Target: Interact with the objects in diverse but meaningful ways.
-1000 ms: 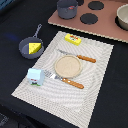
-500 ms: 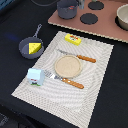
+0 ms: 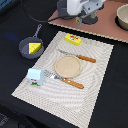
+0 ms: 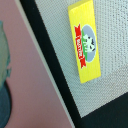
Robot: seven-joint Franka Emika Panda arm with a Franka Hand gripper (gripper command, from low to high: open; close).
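exterior view high, angled over the placemat [image 3: 90, 82], wrist view close above shared yellow box [image 3: 73, 39]

A lab tabletop: toy place setting on striped mat [image 3: 95, 75], robot arm [image 3: 82, 8].

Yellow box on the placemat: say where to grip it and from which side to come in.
Grip the yellow box across its narrow width at mid-length, coming straight down from above. It lies flat, label up, on the placemat, its long edges bare on both sides, so the fingers probably fit there.
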